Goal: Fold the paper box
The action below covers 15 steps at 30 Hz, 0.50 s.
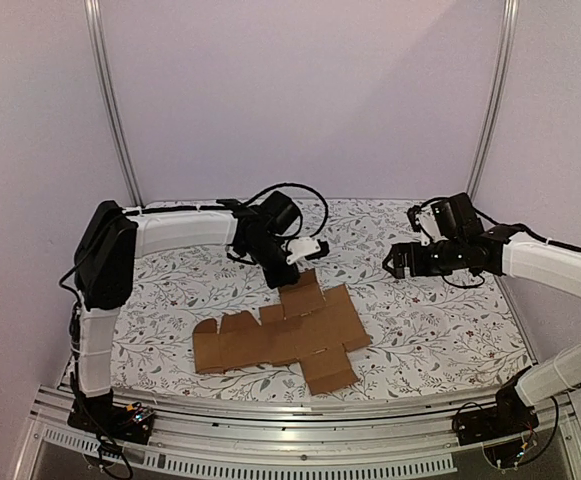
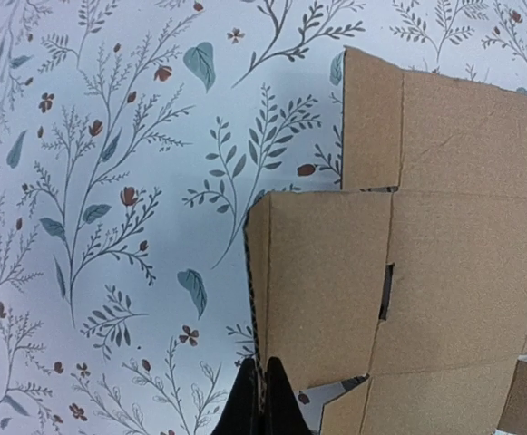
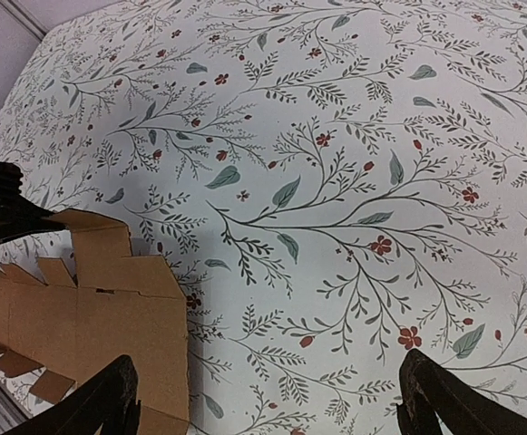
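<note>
Floral cloth [image 1: 420, 330] between pale walls [image 1: 300, 100], the box [image 1: 280, 335] lying on it as a flat cut-out sheet near the front edge
At the sheet's far flap [image 2: 322, 290] the left gripper [image 2: 261, 403] is pinched tight on the flap's corner edge; the right gripper [image 1: 398, 262] hangs with fingers spread wide over bare cloth, well to the right of the box, holding nothing. To my eye the cardboard is light and stiff, bending cleanly only along its scored creases, and likely to slide if pushed, so one gripper should pin a panel while the other lifts. Best holds are free flap edges close to a crease; thin tabs could crumple under a hard pinch
</note>
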{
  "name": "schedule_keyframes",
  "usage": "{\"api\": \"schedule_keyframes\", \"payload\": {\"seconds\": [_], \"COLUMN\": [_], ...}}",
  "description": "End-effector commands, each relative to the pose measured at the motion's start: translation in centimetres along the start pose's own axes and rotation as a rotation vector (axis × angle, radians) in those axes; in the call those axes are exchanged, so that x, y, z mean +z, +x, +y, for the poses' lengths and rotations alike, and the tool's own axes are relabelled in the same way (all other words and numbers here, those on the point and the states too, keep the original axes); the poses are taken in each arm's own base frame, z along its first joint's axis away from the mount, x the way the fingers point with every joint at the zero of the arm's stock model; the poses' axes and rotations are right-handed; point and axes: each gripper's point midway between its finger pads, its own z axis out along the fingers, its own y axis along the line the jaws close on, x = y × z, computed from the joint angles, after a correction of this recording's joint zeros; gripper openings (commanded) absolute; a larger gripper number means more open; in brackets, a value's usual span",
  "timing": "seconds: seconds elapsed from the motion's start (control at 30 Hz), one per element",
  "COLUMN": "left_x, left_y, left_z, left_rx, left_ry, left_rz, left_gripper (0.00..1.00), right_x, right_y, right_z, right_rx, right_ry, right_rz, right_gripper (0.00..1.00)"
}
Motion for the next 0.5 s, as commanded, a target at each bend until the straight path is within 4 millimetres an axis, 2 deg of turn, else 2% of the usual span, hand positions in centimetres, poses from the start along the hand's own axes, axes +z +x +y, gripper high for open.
{"api": "schedule_keyframes", "payload": {"seconds": [0.0, 0.17, 0.3, 0.47], "left_x": [-3.2, -4.3, -4.7, -5.7], "left_y": [-1.1, -0.3, 0.7, 2.0], "left_z": [1.7, 1.7, 1.6, 1.3], "left_rx": [-0.209, -0.335, -0.420, -0.538], "left_ry": [0.006, 0.023, 0.012, -0.001], "left_rz": [-0.177, -0.265, -0.323, -0.429], "left_gripper": [0.00, 0.00, 0.00, 0.00], "right_x": [0.9, 1.9, 3.7, 5.1], "right_y": [-1.9, -2.8, -3.1, -2.9], "right_z": [2.7, 4.7, 5.1, 5.8], "right_rx": [-0.019, -0.068, -0.057, -0.074], "right_ry": [-0.137, -0.238, -0.294, -0.360], "right_rz": [0.013, 0.047, 0.103, 0.151], "right_gripper": [0.99, 0.99, 0.98, 0.94]}}
